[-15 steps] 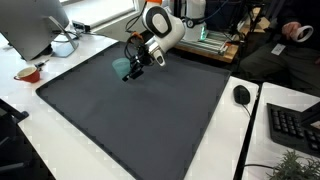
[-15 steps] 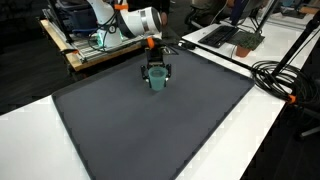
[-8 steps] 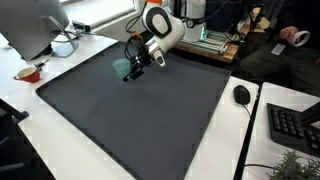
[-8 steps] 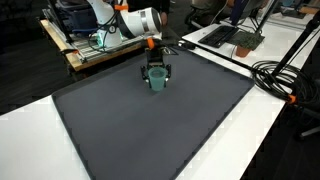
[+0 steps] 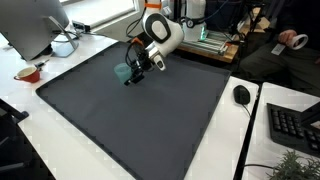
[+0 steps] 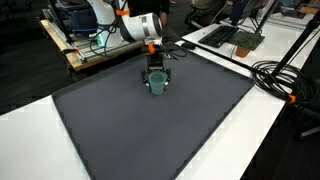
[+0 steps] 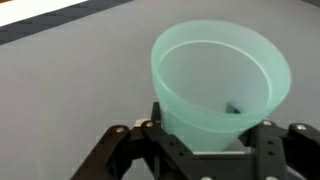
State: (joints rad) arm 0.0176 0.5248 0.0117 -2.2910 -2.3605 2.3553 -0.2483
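A robot claw (image 6: 156,76) clamps the narrow base of a translucent teal cup (image 6: 157,88) in the upper middle of an exterior view, low over a dark grey worktop (image 6: 150,130). Since half a second ago, claw and cup have slid slightly down the frame together, so the hold seems firm. Whether the cup touches the worktop is unclear. In the wrist view the cup fills the upper right and looks empty apart from one small dark speck near its bottom.
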